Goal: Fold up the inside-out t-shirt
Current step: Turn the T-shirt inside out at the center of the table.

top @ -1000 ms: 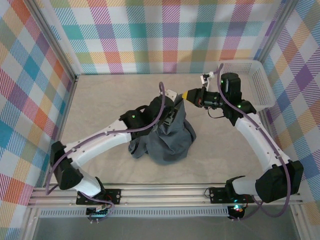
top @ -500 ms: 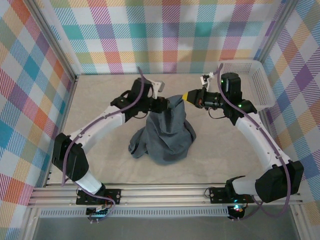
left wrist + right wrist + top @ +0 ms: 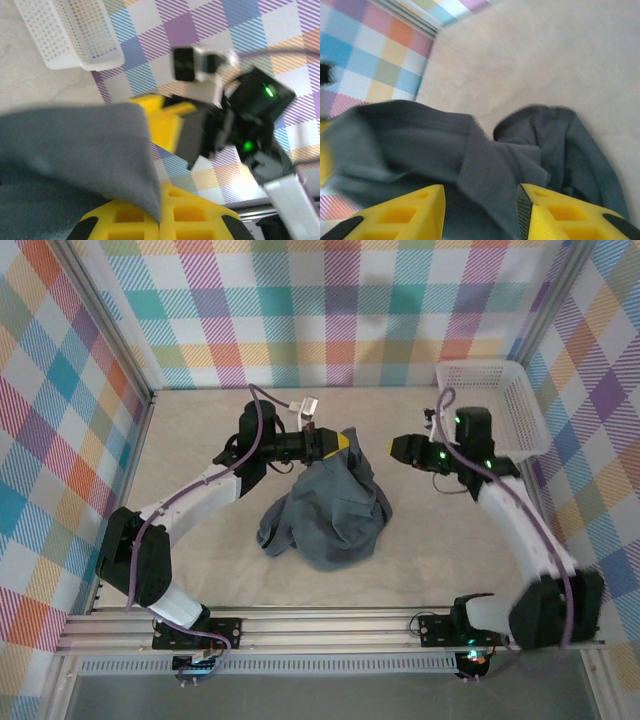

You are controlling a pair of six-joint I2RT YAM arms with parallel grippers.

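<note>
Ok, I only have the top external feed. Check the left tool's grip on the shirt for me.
Observer: In the left wrist view the left tool is shut, a fold of the t-shirt pinched where its yellow fingers meet.
Operator: Now report the right tool.
Observer: In the right wrist view the right tool has its yellow fingers apart, with the t-shirt showing through the gap, not pinched.

The pale beige, faintly marbled table [image 3: 200, 570] is enclosed on 3 sides by walls [image 3: 340, 310] covered in pastel plaid cloth. Aluminium rails [image 3: 330, 625] are seen along the near edge. A white mesh basket [image 3: 505, 390] is set in the far right corner.
</note>
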